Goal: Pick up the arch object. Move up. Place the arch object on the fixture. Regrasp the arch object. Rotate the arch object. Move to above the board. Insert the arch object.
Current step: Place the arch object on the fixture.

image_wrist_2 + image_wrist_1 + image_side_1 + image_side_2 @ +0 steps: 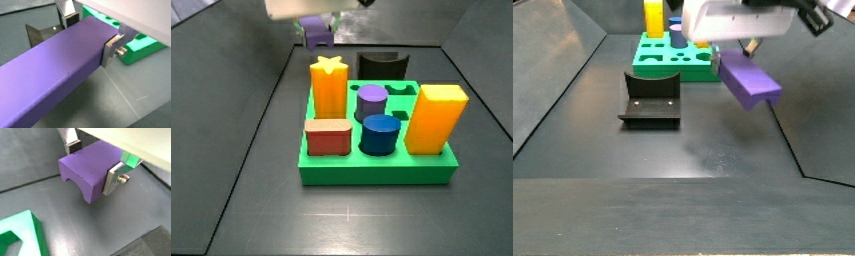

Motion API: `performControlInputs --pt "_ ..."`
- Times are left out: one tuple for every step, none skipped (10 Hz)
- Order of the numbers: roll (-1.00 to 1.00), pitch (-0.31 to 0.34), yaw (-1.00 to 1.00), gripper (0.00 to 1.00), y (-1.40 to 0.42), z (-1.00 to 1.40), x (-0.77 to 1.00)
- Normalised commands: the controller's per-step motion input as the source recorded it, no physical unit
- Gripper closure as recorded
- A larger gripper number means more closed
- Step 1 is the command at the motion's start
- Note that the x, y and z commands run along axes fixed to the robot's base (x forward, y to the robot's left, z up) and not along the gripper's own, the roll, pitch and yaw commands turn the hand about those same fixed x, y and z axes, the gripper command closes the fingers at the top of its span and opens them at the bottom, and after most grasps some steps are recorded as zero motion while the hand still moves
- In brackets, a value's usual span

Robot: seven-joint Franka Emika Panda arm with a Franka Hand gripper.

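Arch object (750, 82) is carried clear of the floor, lying horizontally, with the gripper (95, 165) clamped across its flat sides near one end. In both wrist views the silver fingers (112, 50) are pressed against opposite faces of the purple block, so the grip is taken on the broad parallel walls rather than on the arched underside; a firm hold without slipping is probably the reason. The arch-shaped cut (85, 187) is seen at the free end in a wrist view, facing down toward the grey floor.

In a side view the fixture (649, 98) stands on the floor at about nine o'clock from the held block, well apart from it and untouched. The board (673, 57) lies beyond, at roughly one o'clock from the fixture, with the yellow star peg (329, 86) and other pegs standing in it. In the side view looking across the board, the gripper (311, 35) is seen beyond it, at about twelve o'clock.

It is judged that the lift is done and that placement on the fixture is next; the notch there would let the block be regrasped.
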Motion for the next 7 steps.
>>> performControlInputs --pt "0.05 0.030 -0.02 1.00 0.01 1.00 -0.02" --pt "0.06 0.035 -0.02 1.00 0.02 1.00 -0.02" --pt "0.07 0.040 -0.01 1.00 0.02 1.00 -0.03" --pt "0.07 0.045 -0.01 1.00 0.02 0.80 -0.02" --pt "0.08 0.053 0.00 1.00 0.02 0.64 -0.01" --pt "0.09 0.065 0.00 1.00 0.02 0.44 0.00" --pt "0.09 0.073 0.01 1.00 0.02 0.28 0.00"
